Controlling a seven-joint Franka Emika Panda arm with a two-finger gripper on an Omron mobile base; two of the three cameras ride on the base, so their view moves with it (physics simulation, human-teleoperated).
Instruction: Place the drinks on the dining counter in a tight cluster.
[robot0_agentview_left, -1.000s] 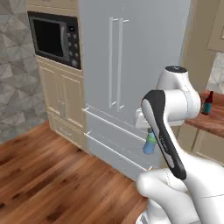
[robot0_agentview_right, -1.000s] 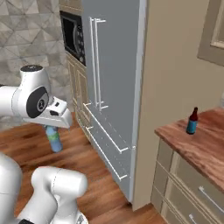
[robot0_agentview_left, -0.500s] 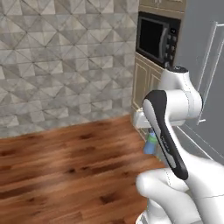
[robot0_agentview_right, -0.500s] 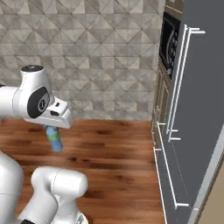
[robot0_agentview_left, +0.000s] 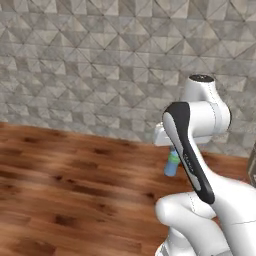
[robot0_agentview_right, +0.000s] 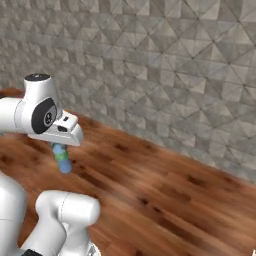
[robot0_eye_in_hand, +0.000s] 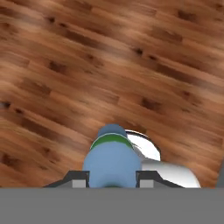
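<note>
Taking the light-blue bottle (robot0_agentview_left: 171, 165) as the landmark: in the left base view, everything to its left is bare wooden floor (robot0_agentview_left: 65, 185), running back to the grey stone-tiled wall (robot0_agentview_left: 90, 65) behind it. The bottle hangs clear of the floor, well above the planks, tucked close in front of the robot's own body, directly under the white hand of the arm (robot0_agentview_left: 200, 112), which folds back over and to the right of it.

The end effector (robot0_eye_in_hand: 111, 180) is clenched on this bottle. In the hand view a dark finger tip (robot0_eye_in_hand: 78, 178) presses against each side of the pale blue body, and the green band sits further from the camera, so the bottle points away from the hand. In the right base view the same bottle (robot0_agentview_right: 62, 159) dangles below the hand, with the green ring partway down it and its far end toward the floor; the grip looks to be on the bottle's side walls, a firm hold for carrying.

Holding it low and close to the body seems sensible for travel: the load stays near the base and swings little while the base drives. No tabletop lies near the bottle; around it are only floor and wall. So my judgement is that this is a transport step, with the drink in hand but its place in the cluster not yet reached.

To the right of the bottle in the right base view, the floor runs on to the same tiled wall.
</note>
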